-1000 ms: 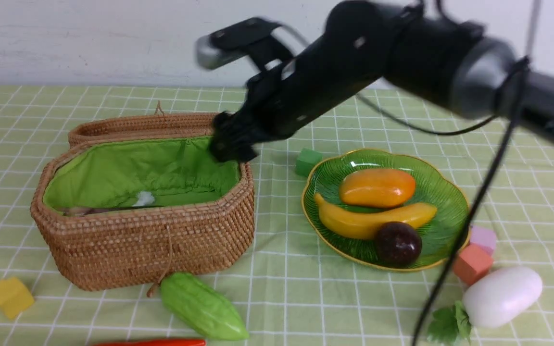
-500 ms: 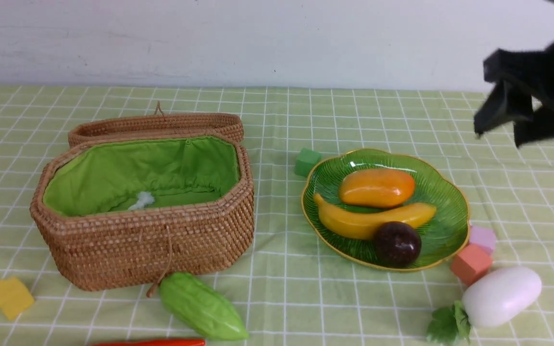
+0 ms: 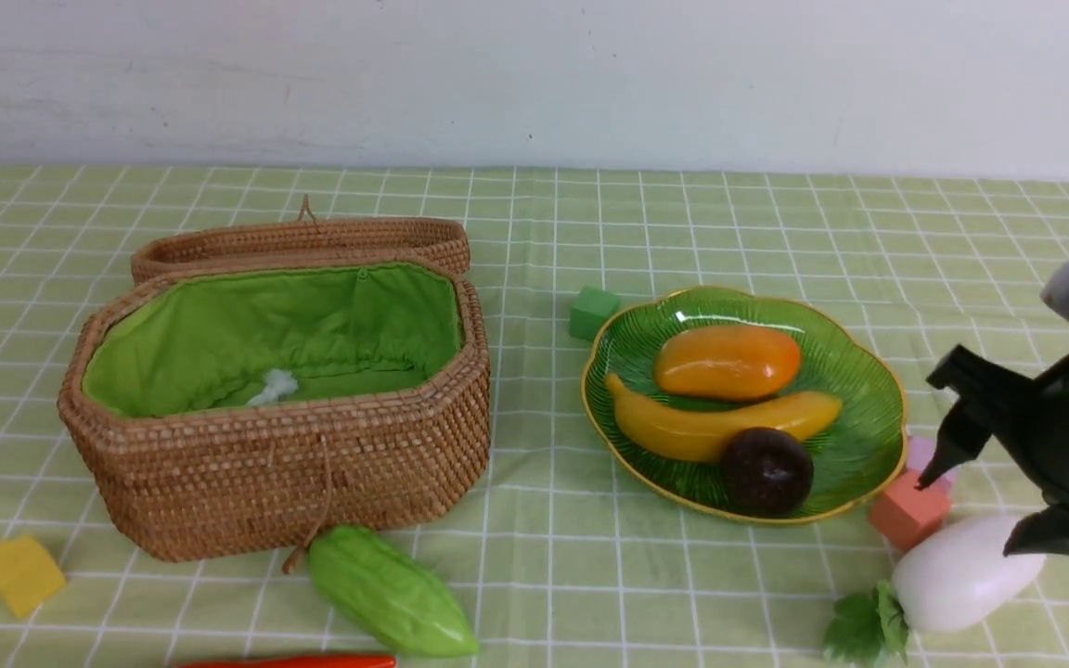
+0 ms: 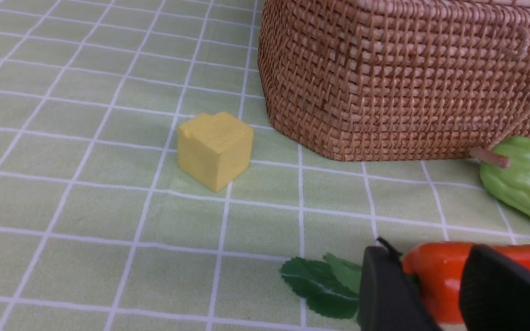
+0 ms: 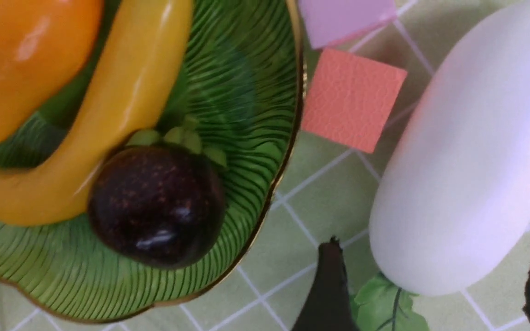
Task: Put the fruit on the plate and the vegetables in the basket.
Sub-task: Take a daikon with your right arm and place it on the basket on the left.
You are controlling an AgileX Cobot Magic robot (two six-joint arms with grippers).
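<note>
**Sorting scene, front and wrist views.**

**Fruit.** The orange oval mango (image 3: 727, 362), the long yellow banana (image 3: 711, 429) and the dark purple-brown ball (image 3: 766, 471) are all glossy. They lie together on the plate (image 3: 859, 436), a ribbed translucent green dish with a thin gold rim, right of centre. The mango lies on the banana's far side and the ball rests against its near side.

**Vegetables.** All three lie on the checked green tablecloth (image 3: 544, 557).
- The smooth white radish (image 3: 957, 580), with green leaves (image 3: 864, 626) at its left end, lies at the near right, just beside the plate.
- The bumpy light-green gourd (image 3: 391, 594) lies just in front of the basket (image 3: 293, 473).
- The red pepper (image 3: 293, 661) lies at the near edge, left of the gourd.

**Basket.** It is brown wicker and stands at the left with its bright green lining (image 3: 265, 325) exposed. Its lid (image 3: 302, 241) lies behind it.

**Grippers.**
- The right gripper (image 3: 972, 515) hovers above the radish with its jaws wide. They do not touch it.
- The left gripper (image 4: 430, 257) shows only in its wrist view. Its fingers (image 4: 384, 294) stand partly apart over the pepper's stem end, with red visible in the gap. Contact cannot be told here.

**Cubes.** A salmon cube (image 3: 906, 510) and a pink cube (image 5: 345, 18) sit between plate and radish. A green cube (image 3: 593, 313) sits at the plate's far left, and a yellow cube (image 3: 19, 573) at the near left.
</note>
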